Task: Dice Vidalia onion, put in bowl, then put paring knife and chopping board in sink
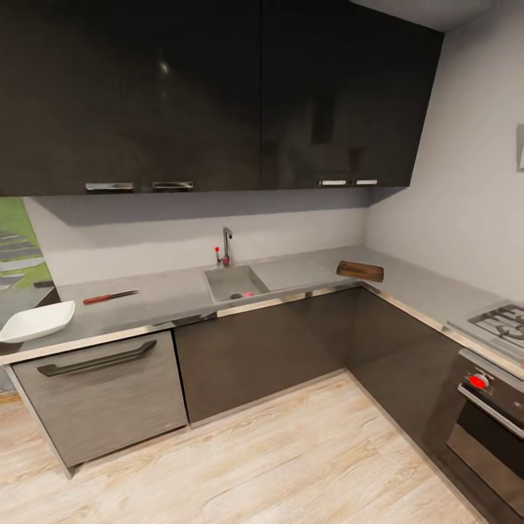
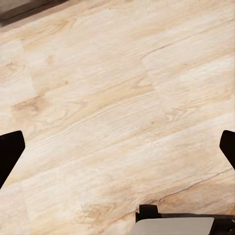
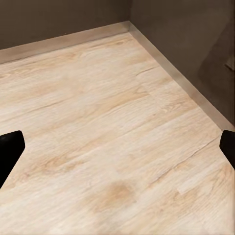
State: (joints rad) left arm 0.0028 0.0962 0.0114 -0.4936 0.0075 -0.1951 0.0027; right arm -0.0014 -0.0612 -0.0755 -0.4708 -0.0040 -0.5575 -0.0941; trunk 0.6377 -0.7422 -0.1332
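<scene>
— Head view first: where do the task's things lie?

— Along an L-shaped grey tabletop [image 1: 167, 295]. The sink [image 1: 234, 282] is set into its middle, faucet [image 1: 227, 246] behind it, and a small pink onion [image 1: 249, 294] sits in the basin near the drain. The knife [image 1: 110, 296] lies flat on the tabletop well left of the sink. The white bowl [image 1: 36, 321] stands at the far left end, near the front edge. The board [image 1: 360, 271] rests in the corner, well right of the sink.

— And the pincers?

— Left wrist view: the left pincer [image 2: 117, 149] hangs over the pale wood floor [image 2: 107, 107], its dark fingertips [image 2: 10, 152] spread wide to both edges, nothing between them. Right wrist view: the right pincer [image 3: 117, 149] is likewise spread wide and empty above the floor, near the cabinet base corner.
</scene>
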